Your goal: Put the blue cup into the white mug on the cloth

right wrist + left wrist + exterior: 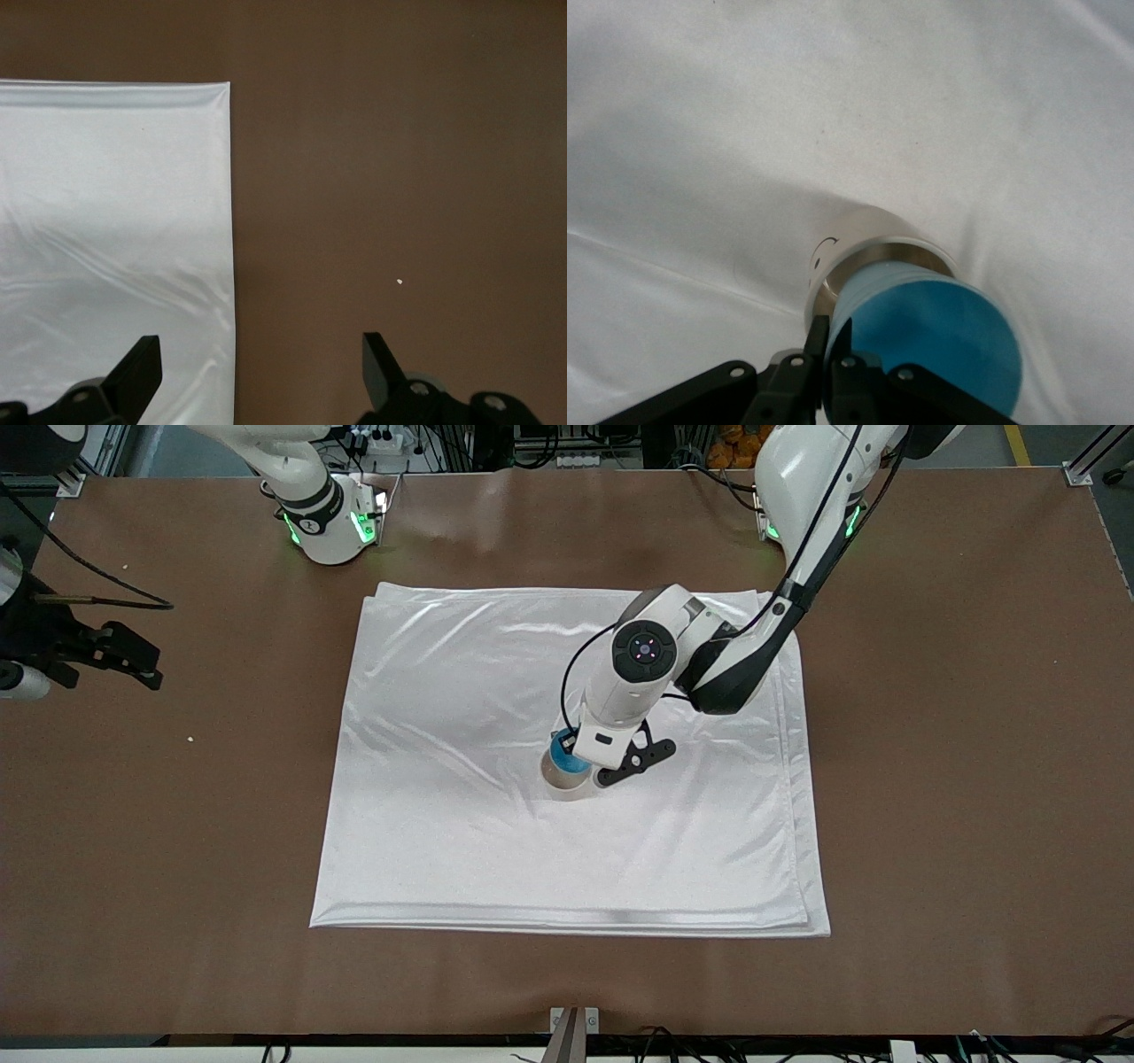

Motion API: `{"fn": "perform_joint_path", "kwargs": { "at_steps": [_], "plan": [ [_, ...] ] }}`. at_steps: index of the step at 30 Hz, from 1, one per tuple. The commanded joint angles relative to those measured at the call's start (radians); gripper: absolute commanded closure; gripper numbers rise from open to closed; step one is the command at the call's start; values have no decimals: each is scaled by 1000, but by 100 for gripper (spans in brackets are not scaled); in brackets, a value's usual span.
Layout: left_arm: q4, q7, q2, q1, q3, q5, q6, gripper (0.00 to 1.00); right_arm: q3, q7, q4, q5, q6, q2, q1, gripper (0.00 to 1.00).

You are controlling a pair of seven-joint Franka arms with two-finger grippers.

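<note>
The white mug (pixel 567 784) stands on the cloth (pixel 496 850) near its middle. The blue cup (pixel 564 758) sits with its lower part inside the mug's rim. My left gripper (pixel 580 755) is over the mug, shut on the cup's rim. In the left wrist view the gripper (pixel 830 341) pinches the rim of the blue cup (pixel 939 336), one finger inside and one outside. The mug (pixel 850 239) shows small dark marks on its side; its handle is hidden. My right gripper (pixel 146 664) waits open and empty over bare table off the cloth's edge toward the right arm's end.
The brown table (pixel 957 779) surrounds the cloth. In the right wrist view the open gripper (pixel 261 363) is over the cloth's edge (pixel 115 221) and the bare table (pixel 399 177). A small white speck (pixel 190 738) lies on the table.
</note>
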Motion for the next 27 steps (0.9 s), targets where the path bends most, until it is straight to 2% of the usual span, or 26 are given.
{"fn": "perform_joint_path", "kwargs": {
  "at_steps": [1,3,5,10,12,15,27],
  "plan": [
    [25,-12,23,-12,9,27,6,100,1,-14,-24,30,20,-12,-6,0],
    [25,-5,24,-12,9,27,8,100,1,-14,-25,34,21,-12,-5,0],
    [25,5,24,-11,10,27,8,85,1,-14,-25,36,24,-12,-5,0],
    [24,63,24,-17,25,33,8,28,1,-14,-25,68,24,-18,-3,0],
    [24,77,24,-21,25,67,6,1,1,-16,-25,93,24,-20,-3,0],
    [22,67,24,-27,22,120,6,0,1,-16,-24,93,23,-20,-3,0],
    [21,79,-9,-14,33,160,-8,0,1,-16,-22,99,23,-20,0,0]
  ]
}}
